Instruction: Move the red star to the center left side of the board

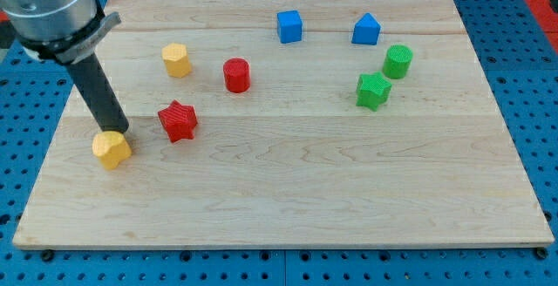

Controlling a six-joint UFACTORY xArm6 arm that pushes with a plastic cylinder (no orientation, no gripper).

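Red star [178, 120] lying flat on the tabletop [288, 199].
My tip [119, 132], a bare rod, holds nothing, touching the yellow block [112, 149] just left of the star.

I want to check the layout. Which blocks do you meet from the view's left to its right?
Yellow block at the tip → yellow cylinder-like block and red star, about level → red cylinder → blue cube → blue block and green star, about level → green cylinder.

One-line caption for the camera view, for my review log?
My tip touches a yellow block at the board's left, the red star just to its right.
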